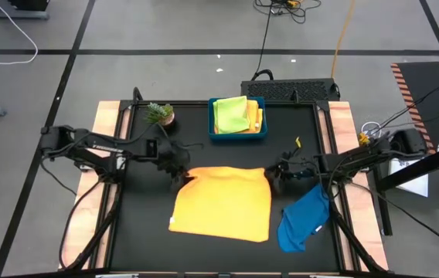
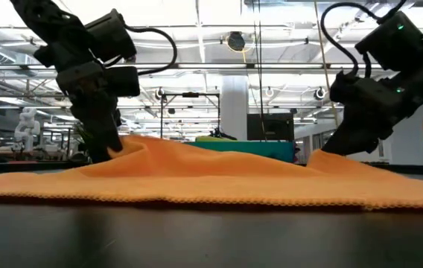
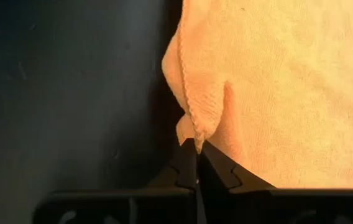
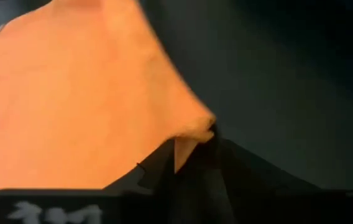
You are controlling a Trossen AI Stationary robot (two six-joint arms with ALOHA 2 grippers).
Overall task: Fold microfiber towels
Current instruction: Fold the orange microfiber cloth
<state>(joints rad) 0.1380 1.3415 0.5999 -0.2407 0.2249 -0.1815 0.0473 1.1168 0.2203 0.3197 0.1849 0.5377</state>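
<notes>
Orange microfiber towel (image 1: 223, 202) lies spread on black counter (image 1: 142, 239), a bit toward 6 o'clock of centre, near edge flat, far edge lifted at both far corners. In low view it humps up at each end where the hands hold it, sagging betw. them.

Blue towel (image 1: 303, 219) sits crumpled at approx 4 o'clock, just beside the orange one's right edge, near counter's right border.

L hand (image 1: 179, 174) at orange towel's far-left corner, approx 10 o'clock of the cloth. L wrist view: fingers (image 3: 217, 169) clenched tight together, corner of cloth pinched at the tips, towel hem bunched right above them.

R hand (image 1: 272, 174) at far-right corner, approx 2 o'clock of the cloth. R wrist view: towel corner (image 4: 192, 134) reaches the tips and a sliver of orange shows betw. the dark fingers (image 4: 245, 171); can't tell whether they clamp it or have let go.

Farther back, approx 12 o'clock: blue tray (image 1: 237, 131) holding lime green towel (image 1: 230, 113) w/ yellow towel (image 1: 257, 118) beside it. Small potted plant (image 1: 160, 115) at approx 11 o'clock, close behind L hand. Black device (image 1: 289, 89) sits beyond counter's far edge.
</notes>
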